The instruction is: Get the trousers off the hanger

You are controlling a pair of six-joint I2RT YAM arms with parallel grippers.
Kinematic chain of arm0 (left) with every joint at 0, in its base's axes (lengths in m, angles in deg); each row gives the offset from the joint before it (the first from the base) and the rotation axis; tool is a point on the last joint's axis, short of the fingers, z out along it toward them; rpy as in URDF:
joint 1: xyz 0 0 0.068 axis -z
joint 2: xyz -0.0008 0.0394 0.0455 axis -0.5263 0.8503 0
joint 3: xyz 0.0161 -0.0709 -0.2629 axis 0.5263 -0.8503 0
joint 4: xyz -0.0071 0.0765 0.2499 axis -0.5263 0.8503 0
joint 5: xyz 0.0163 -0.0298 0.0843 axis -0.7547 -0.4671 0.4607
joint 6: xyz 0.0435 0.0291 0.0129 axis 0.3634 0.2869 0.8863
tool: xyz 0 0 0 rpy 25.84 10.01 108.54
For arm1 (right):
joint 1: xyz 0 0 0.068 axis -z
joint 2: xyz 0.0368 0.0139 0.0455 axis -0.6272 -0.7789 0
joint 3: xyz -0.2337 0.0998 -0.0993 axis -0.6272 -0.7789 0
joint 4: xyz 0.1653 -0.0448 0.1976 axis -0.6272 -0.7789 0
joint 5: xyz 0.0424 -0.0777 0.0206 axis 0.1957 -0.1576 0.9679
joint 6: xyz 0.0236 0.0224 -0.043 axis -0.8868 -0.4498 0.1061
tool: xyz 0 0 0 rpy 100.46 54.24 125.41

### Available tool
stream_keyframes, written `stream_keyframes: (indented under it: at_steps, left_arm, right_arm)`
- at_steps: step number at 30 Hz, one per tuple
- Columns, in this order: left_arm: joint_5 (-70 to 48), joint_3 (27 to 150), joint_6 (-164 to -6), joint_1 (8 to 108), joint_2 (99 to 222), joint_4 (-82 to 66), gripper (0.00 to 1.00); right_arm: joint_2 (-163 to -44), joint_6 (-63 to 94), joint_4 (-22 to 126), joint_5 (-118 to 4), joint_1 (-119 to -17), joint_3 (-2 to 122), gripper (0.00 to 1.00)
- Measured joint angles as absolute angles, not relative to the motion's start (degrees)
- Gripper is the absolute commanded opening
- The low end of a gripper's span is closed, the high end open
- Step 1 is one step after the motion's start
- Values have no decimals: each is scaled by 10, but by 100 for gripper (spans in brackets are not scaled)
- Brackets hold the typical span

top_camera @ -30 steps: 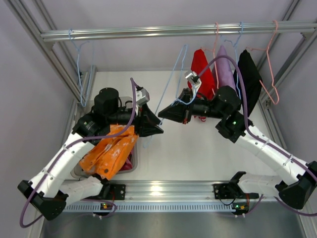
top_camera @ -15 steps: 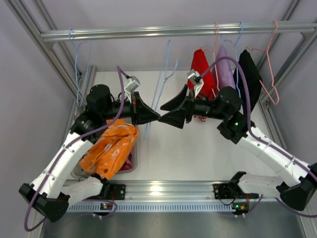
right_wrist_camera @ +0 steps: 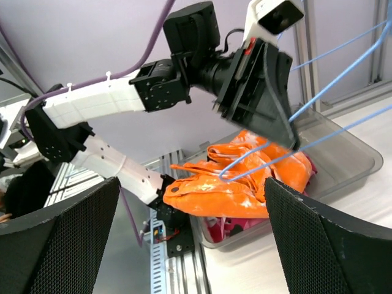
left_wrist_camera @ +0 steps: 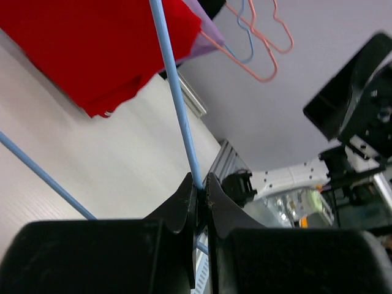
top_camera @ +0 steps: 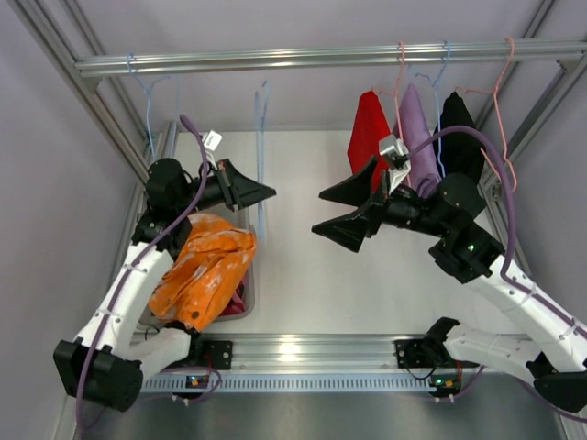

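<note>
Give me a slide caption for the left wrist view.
Left claw shut on the blue hanger wire, red cloth hanging behind.

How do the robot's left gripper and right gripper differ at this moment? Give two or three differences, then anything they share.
The left gripper is shut, while the right gripper is wide open. The left gripper pinches the wire of a blue hanger; the right gripper holds nothing. The left gripper is above the bin holding the orange trousers; the right gripper is near the hanging red garment. Both have black fingers and point towards each other.
</note>
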State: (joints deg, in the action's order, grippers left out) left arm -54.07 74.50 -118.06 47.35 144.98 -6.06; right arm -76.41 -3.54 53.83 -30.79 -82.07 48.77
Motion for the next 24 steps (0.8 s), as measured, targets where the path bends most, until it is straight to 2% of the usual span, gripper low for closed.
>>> stream_keyframes:
  at_steps: [7,15,24]
  left_arm:
    - [-530,773,-1289,403,1527,-158,0]
    - [-566,820,-1339,399,1560,-166,0]
    - [-602,820,-1375,396,1559,-205,0]
  right_arm:
    - [-758,-10,508,-316,-821,488,100]
    - [-748,-4,504,-321,-821,480,99]
    - [-745,0,501,-320,-821,471,99]
